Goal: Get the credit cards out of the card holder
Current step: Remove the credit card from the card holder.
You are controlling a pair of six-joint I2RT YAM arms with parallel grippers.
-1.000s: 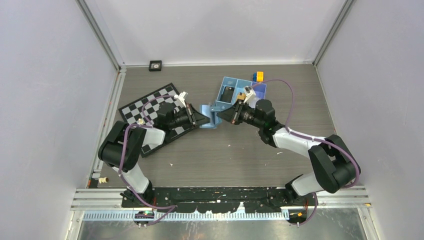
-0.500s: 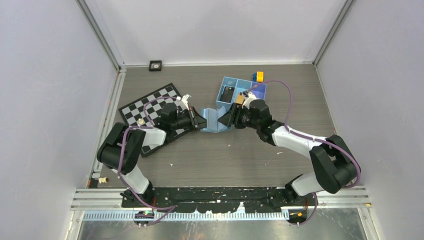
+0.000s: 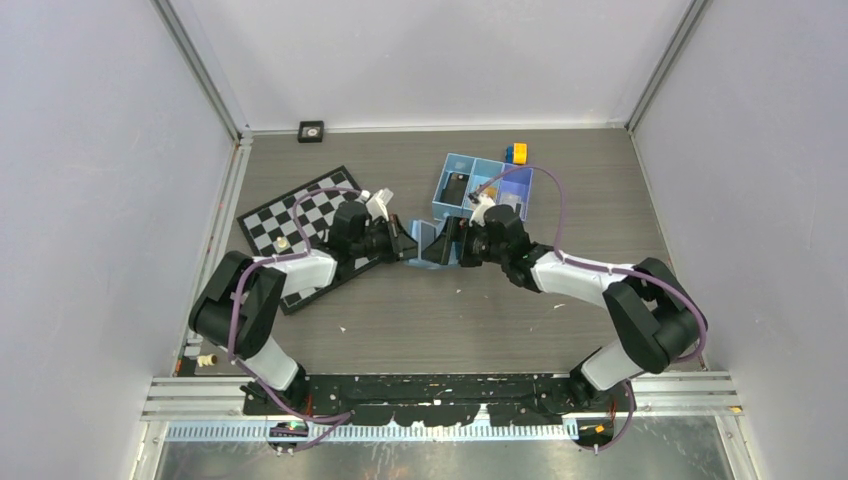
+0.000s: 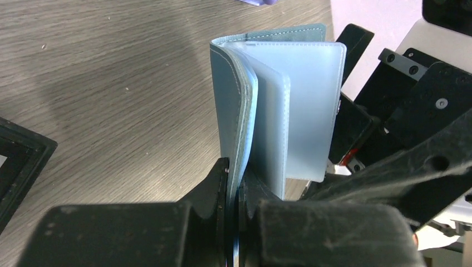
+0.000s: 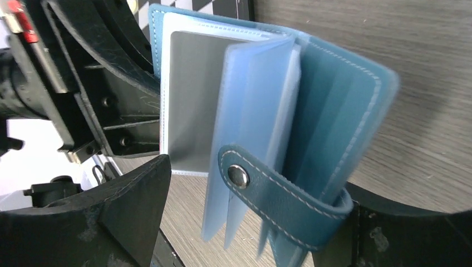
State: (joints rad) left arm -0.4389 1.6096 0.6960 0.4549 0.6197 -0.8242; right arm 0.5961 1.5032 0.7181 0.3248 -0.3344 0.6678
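Step in hand: card holder (image 4: 289, 100) held open for card extraction. Left gripper (image 4: 236, 181) was pressed together on the holder's cover edge, keeping it upright just above the tabletop (image 3: 450, 310). Right gripper (image 3: 455, 245) stood spread wide, its jaws either side of the fanned sleeves and snap strap (image 5: 267, 194). One silvery grey card (image 5: 192, 100) showed in a clear sleeve. Next move likely needs the right gripper to narrow onto that card's exposed edge alone.

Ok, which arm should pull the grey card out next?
Right. The left gripper is shut on the holder, steadying it; the right gripper is open around the sleeves, facing the grey card.
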